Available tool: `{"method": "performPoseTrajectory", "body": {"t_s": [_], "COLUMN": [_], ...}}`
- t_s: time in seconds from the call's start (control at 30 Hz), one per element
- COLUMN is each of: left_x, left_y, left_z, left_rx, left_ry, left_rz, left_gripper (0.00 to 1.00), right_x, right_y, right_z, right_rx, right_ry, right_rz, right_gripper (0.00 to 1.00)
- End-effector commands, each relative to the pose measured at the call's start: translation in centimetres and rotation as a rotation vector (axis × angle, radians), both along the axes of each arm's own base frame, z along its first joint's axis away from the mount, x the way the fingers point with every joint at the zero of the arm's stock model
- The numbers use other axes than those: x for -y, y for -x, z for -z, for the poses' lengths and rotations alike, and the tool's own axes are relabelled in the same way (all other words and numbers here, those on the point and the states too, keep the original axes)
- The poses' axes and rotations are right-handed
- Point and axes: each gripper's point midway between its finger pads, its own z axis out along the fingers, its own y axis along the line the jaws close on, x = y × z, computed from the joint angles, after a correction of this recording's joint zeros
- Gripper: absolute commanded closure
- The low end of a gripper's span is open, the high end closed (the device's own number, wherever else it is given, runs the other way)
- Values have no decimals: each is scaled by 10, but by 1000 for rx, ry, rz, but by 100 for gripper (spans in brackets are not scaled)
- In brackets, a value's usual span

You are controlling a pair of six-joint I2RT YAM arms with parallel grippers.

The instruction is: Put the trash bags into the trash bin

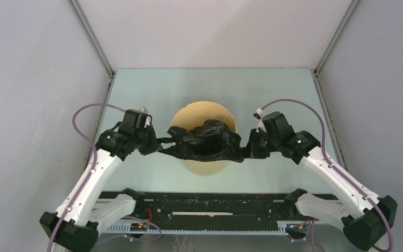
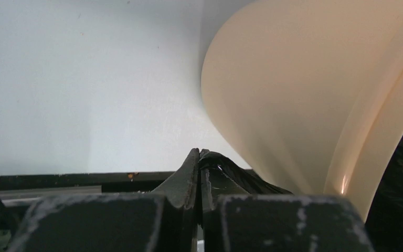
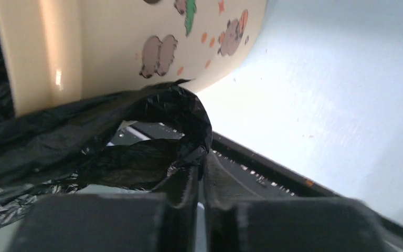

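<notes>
A crinkled glossy black trash bag (image 1: 204, 140) is stretched across the mouth of a cream round trash bin (image 1: 199, 111) at the table's middle. My left gripper (image 1: 155, 143) is shut on the bag's left edge, just left of the bin. My right gripper (image 1: 245, 149) is shut on the bag's right edge, just right of the bin. In the left wrist view the fingers (image 2: 191, 173) pinch black plastic (image 2: 231, 176) beside the bin wall (image 2: 304, 94). In the right wrist view the fingers (image 3: 189, 184) clamp a looped fold of bag (image 3: 152, 131) below the bin (image 3: 110, 47), which bears animal pictures.
Grey walls with metal frame posts (image 1: 92, 39) close in the pale green table (image 1: 152, 89) on the left, right and back. A black rail (image 1: 210, 207) runs along the near edge between the arm bases.
</notes>
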Motion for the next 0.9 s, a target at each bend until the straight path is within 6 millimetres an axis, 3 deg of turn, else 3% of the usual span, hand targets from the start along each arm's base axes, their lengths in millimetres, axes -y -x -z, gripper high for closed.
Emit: {"method": "performPoseTrajectory", "body": {"t_s": [0.0,0.13,0.27,0.37,0.5,0.6,0.7,0.77,0.87], "left_x": [4,0,5,-2,-21,-22,5,28,42], "left_y": [-28,-14,4,21,35,33,31,35,37], "left_z": [-17,-33,-54,-70,-107,-138,-157,-165,-173], "left_rx": [135,181,241,270,390,496,589,645,754], "left_ry": [36,43,108,109,65,44,99,142,134], "left_rz": [-14,19,60,72,45,101,294,471,638], "left_gripper": [91,68,40,28,17,11,8,7,6], "right_x": [-1,12,17,17,-3,-20,-18,-20,-19], "right_y": [-24,-2,23,32,23,2,-25,-29,-31], "right_z": [-32,-58,-94,-128,-151,-150,-152,-151,-152], "right_rx": [231,318,447,586,814,938,920,894,889], "right_ry": [-14,-12,-69,-108,-127,-70,-54,-103,-138], "right_rz": [-56,-118,-195,-260,-465,-624,-638,-670,-682], "right_gripper": [75,49,34,27,25,26,28,30,31]}}
